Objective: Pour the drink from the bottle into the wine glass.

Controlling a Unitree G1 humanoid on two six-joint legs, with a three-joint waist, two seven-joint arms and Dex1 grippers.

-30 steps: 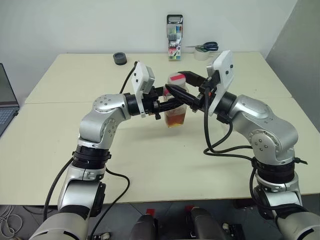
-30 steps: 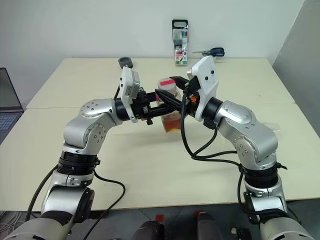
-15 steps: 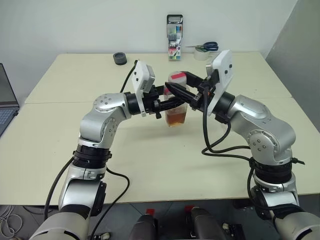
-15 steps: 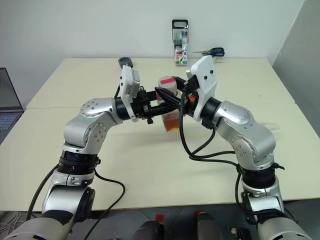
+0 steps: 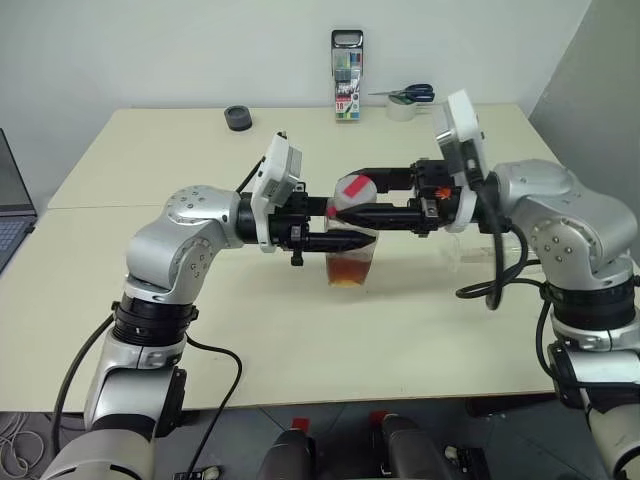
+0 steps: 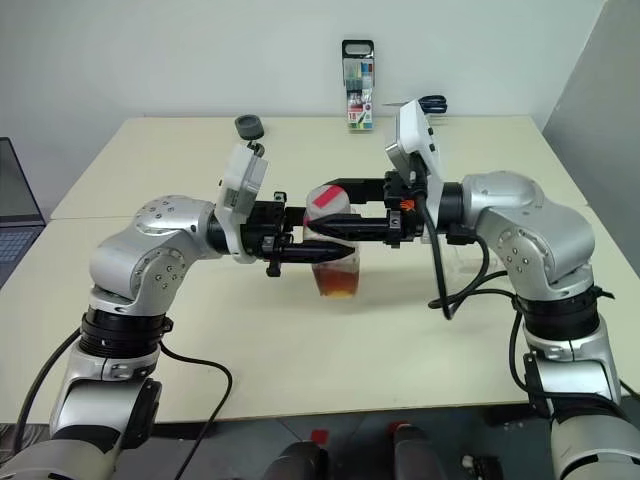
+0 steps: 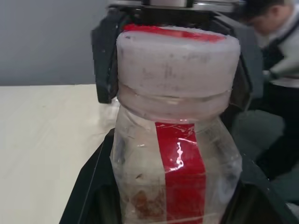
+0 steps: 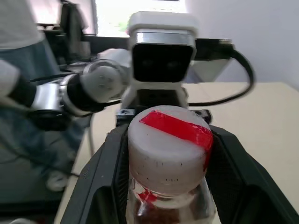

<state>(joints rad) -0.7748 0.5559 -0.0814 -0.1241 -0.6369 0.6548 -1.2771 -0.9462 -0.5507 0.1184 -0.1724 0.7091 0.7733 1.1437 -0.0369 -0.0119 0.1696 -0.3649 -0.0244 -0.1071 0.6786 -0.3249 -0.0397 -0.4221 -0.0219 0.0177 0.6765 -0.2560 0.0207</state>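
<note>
The bottle (image 5: 352, 262) stands upright over the middle of the table, its lower part full of the amber drink (image 6: 338, 280). Its cap (image 5: 352, 187) is whitish with a red strip. My left gripper (image 5: 365, 240) comes in level from the left and is shut on the bottle's body. From the right, my right gripper (image 5: 345, 195) is part open around the cap, one finger on each side, as the right wrist view shows at the cap (image 8: 168, 140). The wine glass is mostly hidden behind my right arm, where a clear bit (image 5: 470, 252) shows.
At the table's far edge stand a pen case (image 5: 348, 75), scissors on a tape roll (image 5: 405, 97) and a small dark round thing (image 5: 238, 117). A laptop (image 5: 8, 210) is at the far left. A person (image 8: 18, 46) stands beside the table.
Both arms have drawn back toward me with the bottle. My right wrist has swung round so its gripper reaches in level from the right, and its fingers have partly closed around the cap.
</note>
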